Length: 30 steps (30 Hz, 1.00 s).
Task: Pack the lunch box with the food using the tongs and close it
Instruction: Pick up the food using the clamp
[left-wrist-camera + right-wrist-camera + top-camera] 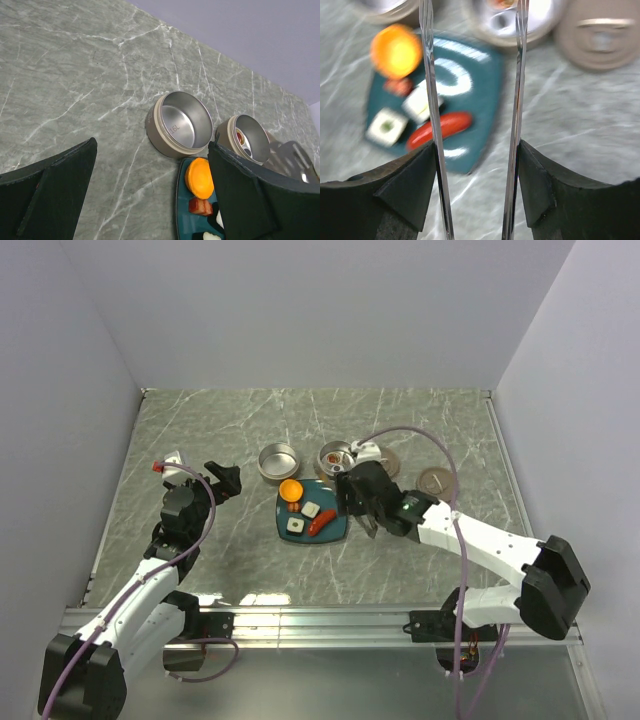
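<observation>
Food (311, 510) lies mostly on the plate (484, 94): orange round, red piece, white blocks. The right tin (256, 131) holds a bit (the left tin (180, 125) is bare), lid (437, 480) off on the bench (200, 430). Right pincer (477, 150) pinches the tongs (432, 100) above the plate; left pincer (152, 150) spread, empty.

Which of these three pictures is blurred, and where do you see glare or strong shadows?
Right wrist view: the teal plate and the food on it are blurred, with white glare streaks on the plate, while the tongs look sharper. Left wrist view: sharp, with bright reflections inside the empty steel bowl. Top external view: bright glare at the table's front edge, left of centre, and soft shadows on the table.
</observation>
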{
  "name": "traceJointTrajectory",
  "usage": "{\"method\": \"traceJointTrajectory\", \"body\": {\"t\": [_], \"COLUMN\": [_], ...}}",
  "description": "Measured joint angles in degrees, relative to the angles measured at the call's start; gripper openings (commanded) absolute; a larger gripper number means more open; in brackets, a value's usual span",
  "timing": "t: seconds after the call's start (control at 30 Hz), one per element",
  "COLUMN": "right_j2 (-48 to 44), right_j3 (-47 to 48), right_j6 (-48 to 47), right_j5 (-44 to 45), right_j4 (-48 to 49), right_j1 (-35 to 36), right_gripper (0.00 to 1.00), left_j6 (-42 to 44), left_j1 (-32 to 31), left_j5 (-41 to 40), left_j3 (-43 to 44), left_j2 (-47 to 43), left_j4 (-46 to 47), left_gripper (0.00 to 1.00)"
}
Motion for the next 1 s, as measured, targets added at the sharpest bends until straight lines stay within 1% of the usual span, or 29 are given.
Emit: {"method": "traceJointTrajectory", "body": {"t": [0.17,0.3,0.57,0.7,0.9,1.0], "right_j2": [-0.8,1.4,10.0,12.0,14.0,14.7], "right_j3": [-1.9,-2.0,-1.3,-0.3,1.7,2.0], "right_j6": [0.3,0.4,0.3,0.0,-0.5,-0.6], "right_j5": [-3.8,-6.2,-8.2,-8.7,-9.7,-10.0], "right_j4": [2.1,4.4,5.8,6.4,7.6,7.7], "right_j1": [5.2,5.6,5.6,5.6,5.6,5.6], "right_gripper": [0.68,0.68,0.63,0.58,0.43,0.37], "left_j6": [0.0,0.0,0.0,0.0,0.0,0.0], "left_j1": [0.0,0.0,0.0,0.0,0.0,0.0], "left_j5": [0.0,0.0,0.0,0.0,0.0,0.0], "left_j3": [0.0,0.0,0.0,0.0,0.0,0.0], "left_j2": [0.0,0.0,0.0,-0.1,-0.1,-0.1], "left_j4": [0.0,0.0,0.0,0.0,0.0,0.0], "left_gripper": [0.99,0.99,0.99,0.99,0.99,0.99]}}
